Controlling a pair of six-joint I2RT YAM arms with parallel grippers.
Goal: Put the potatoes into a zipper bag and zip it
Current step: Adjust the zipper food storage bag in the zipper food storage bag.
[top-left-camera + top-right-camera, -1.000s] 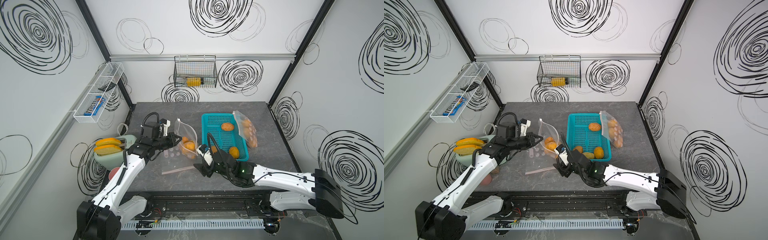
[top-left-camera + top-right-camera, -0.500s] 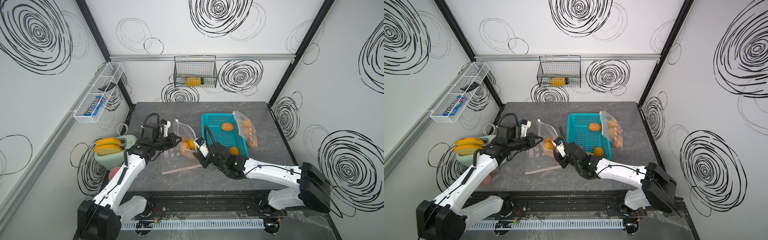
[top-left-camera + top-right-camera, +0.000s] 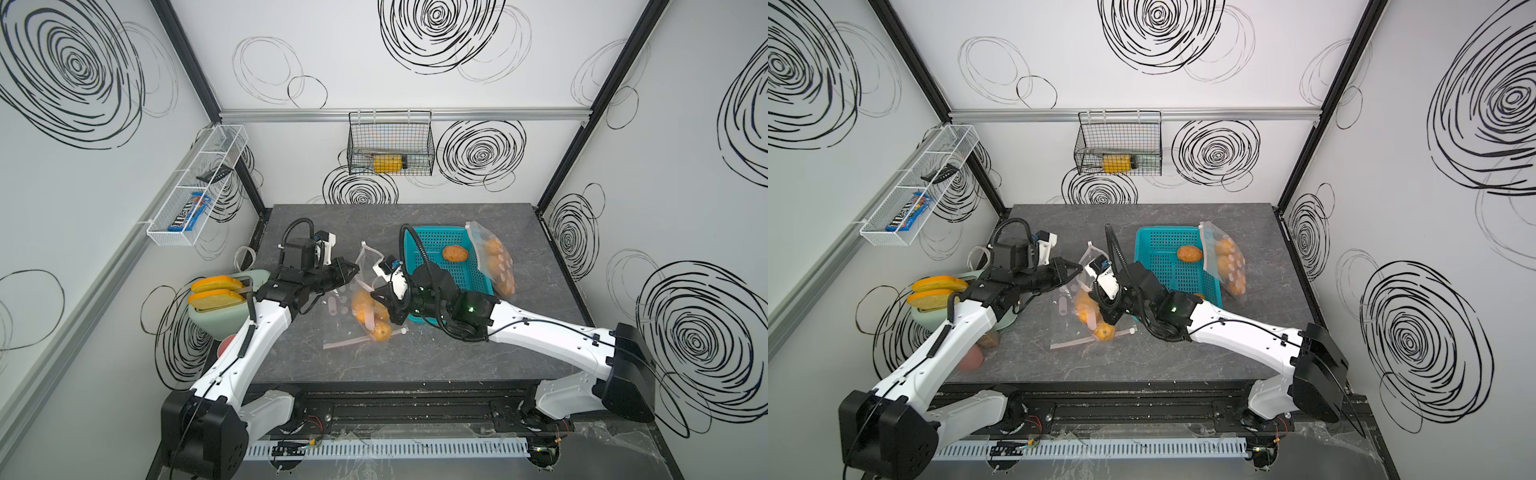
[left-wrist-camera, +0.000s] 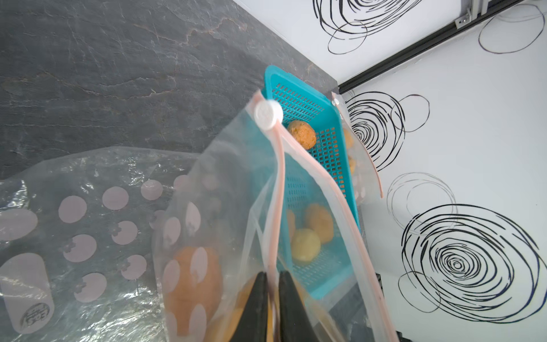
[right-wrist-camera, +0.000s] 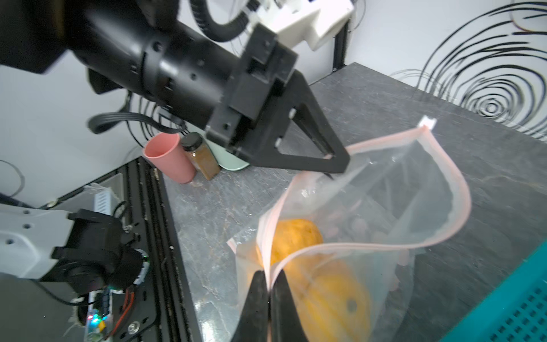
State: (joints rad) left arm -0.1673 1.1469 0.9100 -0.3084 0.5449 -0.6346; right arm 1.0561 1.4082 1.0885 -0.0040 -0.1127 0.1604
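Risk is a slipping rim: left jaws and right jaws each pinch one lip of the zipper bag (image 3: 365, 286) at frame centre, some potatoes (image 3: 381, 331) inside, others in the teal basket (image 3: 436, 237) right of it, so hard pulling could spill them on the desk (image 3: 415, 353).

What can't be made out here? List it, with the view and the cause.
- Count of orange-brown potatoes in the clear dotted plastic zipper bag: both top views, they overlap.
- Near end of the teal perforated plastic basket: both top views, the right arm covers it.
- Pink plastic cup: both top views, mostly under the left arm.
- Yellow item in the black wire wall basket: too small.
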